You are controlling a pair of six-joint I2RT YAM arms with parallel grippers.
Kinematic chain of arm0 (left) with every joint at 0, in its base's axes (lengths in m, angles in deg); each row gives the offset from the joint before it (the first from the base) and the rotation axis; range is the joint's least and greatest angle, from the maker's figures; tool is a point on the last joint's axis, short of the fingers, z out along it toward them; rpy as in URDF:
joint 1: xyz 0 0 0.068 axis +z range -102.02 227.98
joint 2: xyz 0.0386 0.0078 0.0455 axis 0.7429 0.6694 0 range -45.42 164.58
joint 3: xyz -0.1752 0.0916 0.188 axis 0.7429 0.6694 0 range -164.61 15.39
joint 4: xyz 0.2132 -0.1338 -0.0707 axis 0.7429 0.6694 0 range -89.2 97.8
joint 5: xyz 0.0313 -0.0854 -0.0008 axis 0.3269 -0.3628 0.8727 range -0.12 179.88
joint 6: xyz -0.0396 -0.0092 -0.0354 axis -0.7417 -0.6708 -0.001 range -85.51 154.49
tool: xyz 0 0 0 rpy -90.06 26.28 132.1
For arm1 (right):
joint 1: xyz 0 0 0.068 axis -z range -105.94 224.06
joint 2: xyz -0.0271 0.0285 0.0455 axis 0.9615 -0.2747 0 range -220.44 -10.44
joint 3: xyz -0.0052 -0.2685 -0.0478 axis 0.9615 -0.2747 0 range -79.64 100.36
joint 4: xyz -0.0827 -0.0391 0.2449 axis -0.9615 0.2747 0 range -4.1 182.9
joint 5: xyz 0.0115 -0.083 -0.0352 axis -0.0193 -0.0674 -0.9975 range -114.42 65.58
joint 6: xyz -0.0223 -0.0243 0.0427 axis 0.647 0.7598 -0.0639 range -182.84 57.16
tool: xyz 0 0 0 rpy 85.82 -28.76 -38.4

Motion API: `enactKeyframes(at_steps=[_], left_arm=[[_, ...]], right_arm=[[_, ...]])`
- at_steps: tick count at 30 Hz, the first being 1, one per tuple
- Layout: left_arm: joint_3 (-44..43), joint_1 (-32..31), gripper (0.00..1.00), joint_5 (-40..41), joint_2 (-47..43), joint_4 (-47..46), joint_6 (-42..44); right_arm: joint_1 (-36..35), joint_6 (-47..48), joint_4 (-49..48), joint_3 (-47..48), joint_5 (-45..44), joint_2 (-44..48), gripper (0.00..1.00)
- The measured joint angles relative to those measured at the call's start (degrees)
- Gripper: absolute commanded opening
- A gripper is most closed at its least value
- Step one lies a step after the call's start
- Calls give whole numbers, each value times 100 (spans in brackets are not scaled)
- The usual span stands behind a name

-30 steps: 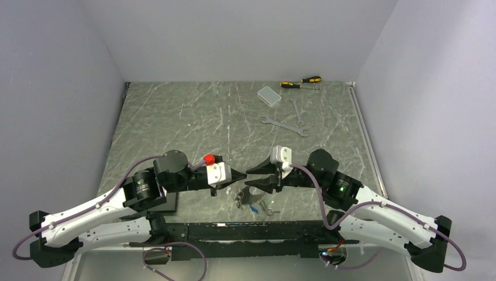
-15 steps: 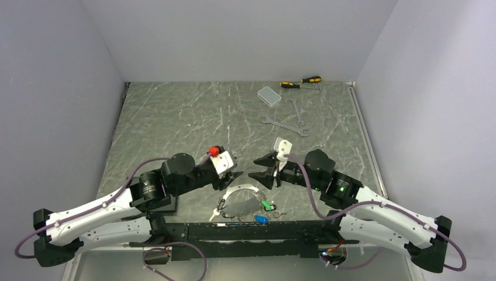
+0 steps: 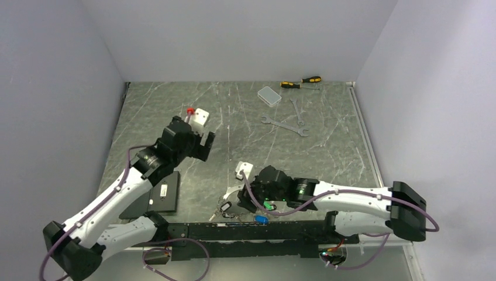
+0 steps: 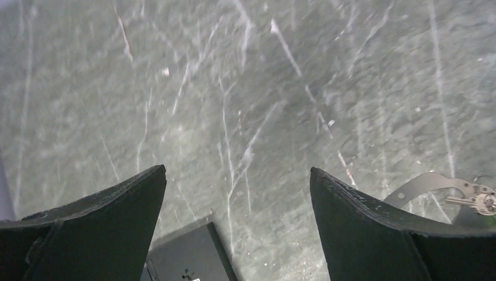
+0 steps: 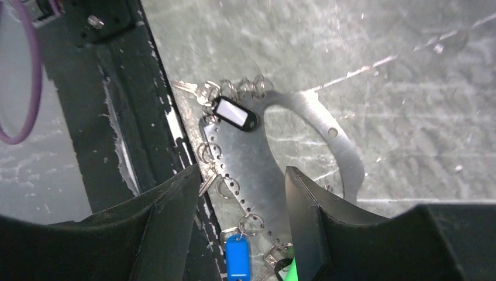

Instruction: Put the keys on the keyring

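No writing, brand, number or sign can be read anywhere in these views. The white paper slip in the black key tag [image 5: 234,114] shows no lettering, and the blue key tag [image 5: 237,261] beside the near rail looks plain as well. The flat black box [image 4: 188,259] on the table carries a small pale mark near its edge, too small to make out.
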Motion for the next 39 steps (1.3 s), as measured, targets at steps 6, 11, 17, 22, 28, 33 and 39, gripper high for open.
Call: enactKeyframes(at_steps=[6,11,17,22,28,33,39], left_arm=[[350,1207,92,-1027,125,192,-238],[529,1357,91,-1674,-9,214,-275],[623,1364,88,-2028,-243,131,-264],[625,1364,88,-2124,-236,98,-256],[669,1364,99,-2127,-275,70,-238],[721,1364,99,-2109,-354,76,-199],[721,1364,99,-2105,-354,74,-173]], right_arm=[[-136,-479,44,0,-498,-472,59],[-271,-1325,210,-7,-1279,-323,55],[-623,-2540,887,-7,-2111,-105,47],[-1397,-3322,1449,11,-2723,-297,41],[-1552,-3698,1762,11,-3060,-824,40],[-1552,-3779,1810,11,-3176,-1049,43],[-1552,-3762,1784,11,-3121,-1202,41]])
